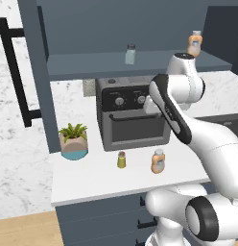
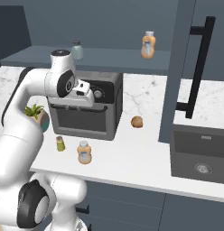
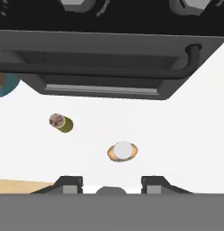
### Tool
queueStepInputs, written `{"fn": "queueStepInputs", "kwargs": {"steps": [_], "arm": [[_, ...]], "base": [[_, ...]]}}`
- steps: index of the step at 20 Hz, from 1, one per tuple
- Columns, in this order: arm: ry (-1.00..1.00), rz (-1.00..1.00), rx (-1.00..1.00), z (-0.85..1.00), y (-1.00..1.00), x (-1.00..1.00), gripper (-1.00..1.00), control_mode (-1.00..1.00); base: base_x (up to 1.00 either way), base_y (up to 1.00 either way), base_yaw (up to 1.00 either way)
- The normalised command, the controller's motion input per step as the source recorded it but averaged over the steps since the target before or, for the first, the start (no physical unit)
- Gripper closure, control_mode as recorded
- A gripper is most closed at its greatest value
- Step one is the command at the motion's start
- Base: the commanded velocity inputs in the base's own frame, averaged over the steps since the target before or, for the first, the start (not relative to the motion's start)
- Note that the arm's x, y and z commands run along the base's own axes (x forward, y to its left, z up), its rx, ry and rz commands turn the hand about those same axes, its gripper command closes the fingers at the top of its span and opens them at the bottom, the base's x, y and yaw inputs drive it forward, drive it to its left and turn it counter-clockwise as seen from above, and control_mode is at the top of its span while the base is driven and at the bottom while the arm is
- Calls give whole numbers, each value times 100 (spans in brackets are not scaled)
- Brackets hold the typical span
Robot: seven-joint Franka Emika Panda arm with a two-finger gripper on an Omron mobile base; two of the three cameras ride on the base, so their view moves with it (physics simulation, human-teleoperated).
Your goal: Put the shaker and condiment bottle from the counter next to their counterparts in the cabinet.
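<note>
Black boxy toaster oven (image 1: 133,113) as landmark: squat yellow-green cylindrical shaker (image 1: 121,159) and orange squeeze bottle (image 1: 158,161) upright before it on smooth white counter (image 1: 97,180). Gripper (image 3: 112,184) above them, fingers spread, empty.

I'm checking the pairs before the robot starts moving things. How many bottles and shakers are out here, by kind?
Orange bottles: 2, one on the counter, one on the cabinet shelf.
Shakers: 2, the yellow-green shaker on the counter, the grey-blue shaker on the shelf.
Total: 4.

Glossy white rounded arm (image 1: 188,125) segments, dark grey joint rings.
</note>
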Motion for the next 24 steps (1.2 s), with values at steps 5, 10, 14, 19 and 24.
{"fn": "queueStepInputs", "kwargs": {"steps": [5,10,14,19,24], "arm": [[-1,6,0,-6,-1,-1,-100,-100],[-9,41,1,-4,-5,-13,-100,-100],[-11,56,10,-8,-21,-9,-100,-100],[-7,55,23,-17,-28,-3,-100,-100],[0,39,43,-51,-43,11,-100,-100]], "base": [[0,0,0],[0,0,0],[0,0,0],[0,0,0],[0,0,0]]}}
